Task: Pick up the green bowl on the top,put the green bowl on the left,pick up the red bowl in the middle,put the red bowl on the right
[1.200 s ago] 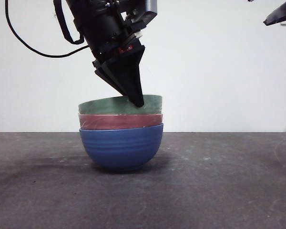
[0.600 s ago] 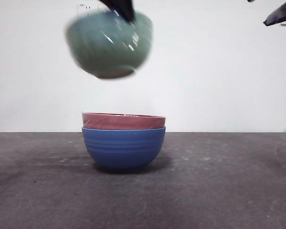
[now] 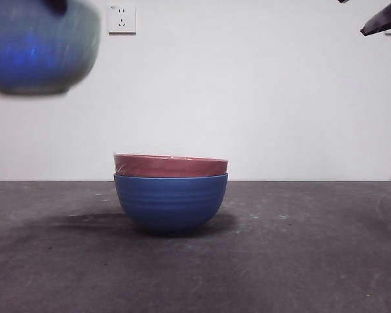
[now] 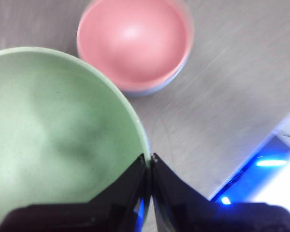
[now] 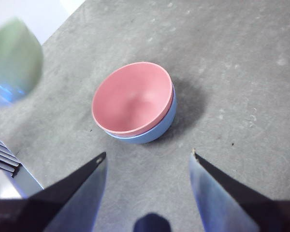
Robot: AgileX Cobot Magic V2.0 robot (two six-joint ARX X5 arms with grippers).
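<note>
Front view blurs the green bowl (image 3: 40,45), rim clamped by the left end effector (image 4: 150,162), cropped top-left.

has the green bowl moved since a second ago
Yes. The green bowl, held by its rim in the left pincer, has gone up and to the front view's left, off the red bowl, which stays nested in the blue bowl.

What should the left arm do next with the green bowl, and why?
Probably lower it toward the table's left side. The left gripper is pinched on the rim of the green bowl, which hangs high in the air, already clear of the red bowl nested in the blue bowl. The right gripper waits open high up to the right of the stack.
</note>
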